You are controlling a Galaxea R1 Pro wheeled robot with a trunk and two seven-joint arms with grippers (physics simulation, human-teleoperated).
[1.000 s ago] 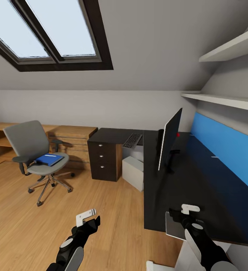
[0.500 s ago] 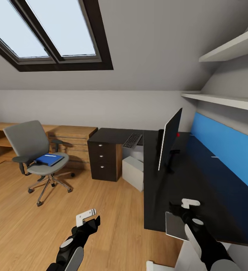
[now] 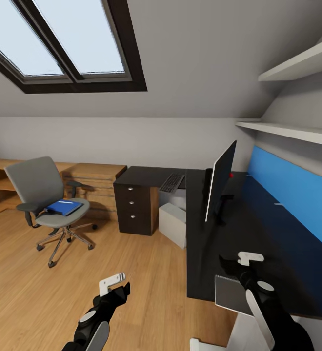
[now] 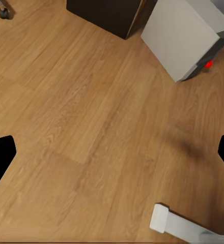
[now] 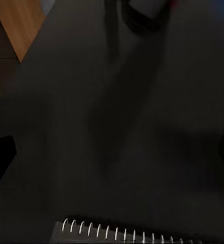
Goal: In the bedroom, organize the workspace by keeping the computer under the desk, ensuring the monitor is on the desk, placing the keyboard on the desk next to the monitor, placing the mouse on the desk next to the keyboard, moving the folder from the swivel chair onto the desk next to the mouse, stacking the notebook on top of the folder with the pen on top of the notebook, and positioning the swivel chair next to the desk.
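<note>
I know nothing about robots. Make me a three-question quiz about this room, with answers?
1. True or false: the folder lies on the swivel chair.
2. Where is the keyboard? A) floor B) desk C) shelf
3. Fill in: the computer stands on the ____ under the desk.

Key:
1. True.
2. B, behind the monitor.
3. Floor.

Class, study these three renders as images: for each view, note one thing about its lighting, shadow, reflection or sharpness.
Head view: daylight enters through the skylight, and the glossy desk mirrors the blue wall panel. Left wrist view: a soft dark shadow smudge lies on the plank floor. Right wrist view: dim and smeared, the monitor's foot blurred, while the notebook's spiral wire reads sharper.
</note>
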